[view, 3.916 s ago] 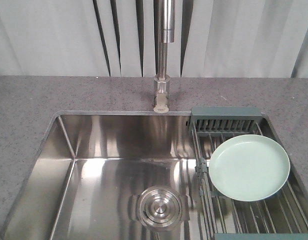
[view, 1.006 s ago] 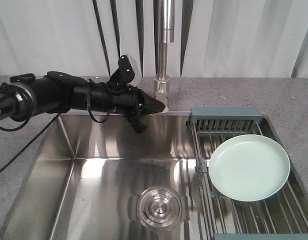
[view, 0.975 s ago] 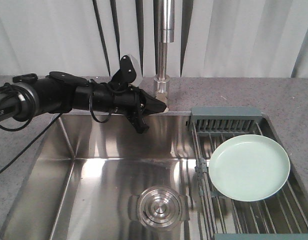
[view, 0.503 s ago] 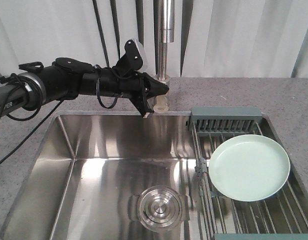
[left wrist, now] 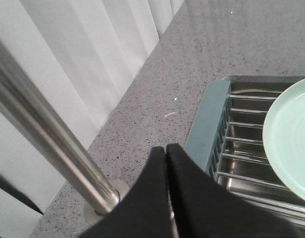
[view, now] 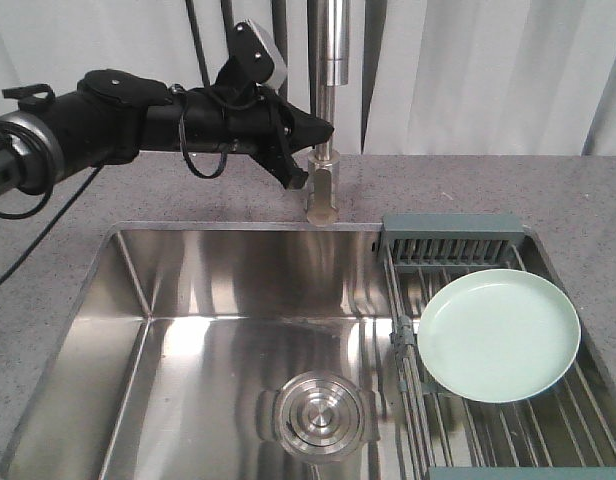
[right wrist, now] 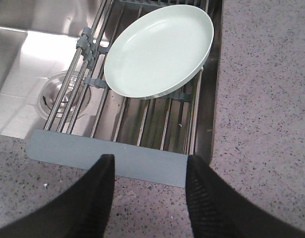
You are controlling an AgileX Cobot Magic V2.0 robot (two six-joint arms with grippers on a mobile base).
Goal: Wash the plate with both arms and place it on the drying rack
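The pale mint-green plate [view: 498, 335] lies flat on the rods of the drying rack [view: 451, 225] at the right end of the sink. My left arm [view: 138, 115] reaches in from the left above the counter. Its gripper [view: 328, 128] is shut with nothing in it, tip beside the faucet column and far from the plate. The left wrist view shows the shut fingertips [left wrist: 166, 148], the rack's frame [left wrist: 207, 126] and the plate's edge [left wrist: 291, 144]. My right gripper [right wrist: 150, 161] hangs open over the counter just in front of the rack's near bar [right wrist: 108, 158], with the plate [right wrist: 160, 49] beyond it.
A tall steel faucet [view: 328, 100] rises from the grey speckled counter [view: 48, 200] behind the steel sink basin [view: 238, 330], whose round drain [view: 318, 410] lies left of the rack. White curtains hang behind. Counter runs right of the rack [right wrist: 261, 99].
My left arm came in from the left, then rose from the sink's back rim to beside the faucet column. The plate has stayed on the rack.
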